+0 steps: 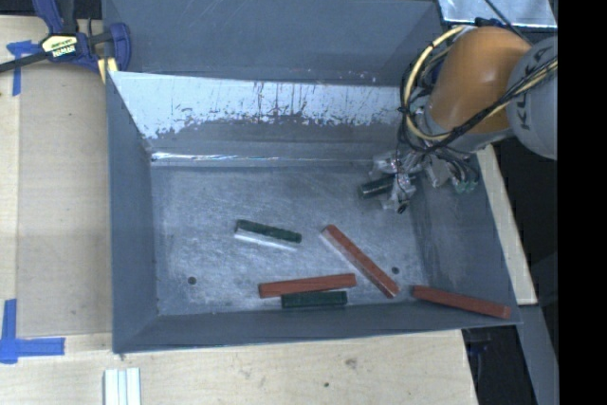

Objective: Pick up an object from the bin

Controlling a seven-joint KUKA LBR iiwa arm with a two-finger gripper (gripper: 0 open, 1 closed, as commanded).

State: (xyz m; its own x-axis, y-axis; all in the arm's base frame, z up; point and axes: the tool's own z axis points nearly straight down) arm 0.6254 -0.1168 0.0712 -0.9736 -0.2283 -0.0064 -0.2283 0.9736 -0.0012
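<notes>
My gripper [387, 188] hangs above the right rear part of the bin floor, under the orange wrist cover. Nearest to it lies a red-brown stick [359, 260], slanting from the middle toward the front right, below and a little left of the gripper. Another red-brown stick [306, 285] lies flat near the front wall, with a dark green stick [314, 300] right beside it. Further left lies a dark green stick with a pale edge [267, 234]. A dark stick shows at the fingers, sticking out to the left.
One more red-brown stick [461, 302] rests on the sloped right front wall of the bin. The arm and its cables come in over the right rim.
</notes>
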